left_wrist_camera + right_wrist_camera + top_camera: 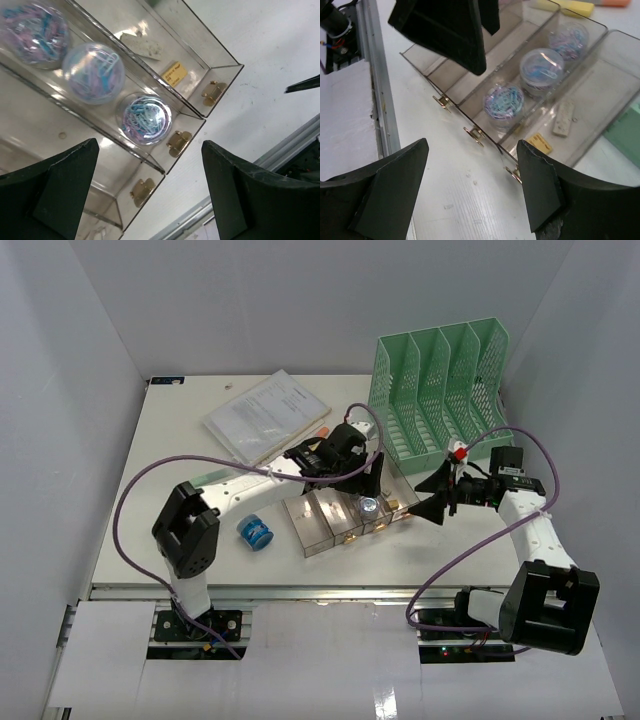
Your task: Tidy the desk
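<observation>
Left fingers (55,195) hang spread wide and empty above the clear tray (190,50), which holds three paperclip tubs (146,118). Right fingers (385,195) likewise stand parted, gripping nothing, before the tray's front. White table (150,470) carries the tray centrally, green file rack (440,390), papers (265,417) and blue container (255,532).

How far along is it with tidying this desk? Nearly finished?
Partway, I'd say. Done: three tubs of paper clips sit in one compartment of the clear tray. In hand: nothing. The left claw and right claw hang open by the tray, holding nothing. Left: a blue tub and a stack of papers lie loose on the desk, outside the green rack.
</observation>
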`<action>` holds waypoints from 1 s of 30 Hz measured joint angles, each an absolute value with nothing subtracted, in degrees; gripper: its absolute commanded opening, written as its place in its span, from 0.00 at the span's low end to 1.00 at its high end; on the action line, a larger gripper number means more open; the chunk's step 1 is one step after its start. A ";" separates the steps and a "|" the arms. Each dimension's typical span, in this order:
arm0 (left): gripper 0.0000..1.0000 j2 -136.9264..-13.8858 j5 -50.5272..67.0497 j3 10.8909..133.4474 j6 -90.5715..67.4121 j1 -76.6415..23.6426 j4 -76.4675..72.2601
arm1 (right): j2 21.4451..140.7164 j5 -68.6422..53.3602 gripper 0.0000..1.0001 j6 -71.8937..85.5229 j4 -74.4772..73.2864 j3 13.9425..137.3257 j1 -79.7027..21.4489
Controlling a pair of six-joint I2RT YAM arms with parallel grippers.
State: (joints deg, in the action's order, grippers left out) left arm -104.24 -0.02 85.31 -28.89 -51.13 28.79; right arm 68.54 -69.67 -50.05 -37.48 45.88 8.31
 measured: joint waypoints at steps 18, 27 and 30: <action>0.98 -34.02 -33.64 46.48 -18.00 -50.61 27.85 | 80.39 -37.51 0.93 -34.18 -31.94 62.28 -37.64; 0.98 -8.32 -38.59 37.82 -17.41 -50.57 27.68 | 102.94 -30.68 0.90 -18.50 -29.78 84.42 -49.65; 0.98 -8.15 -38.55 37.44 -17.35 -50.57 27.01 | 108.75 -30.03 0.90 -15.94 -29.90 89.41 -52.13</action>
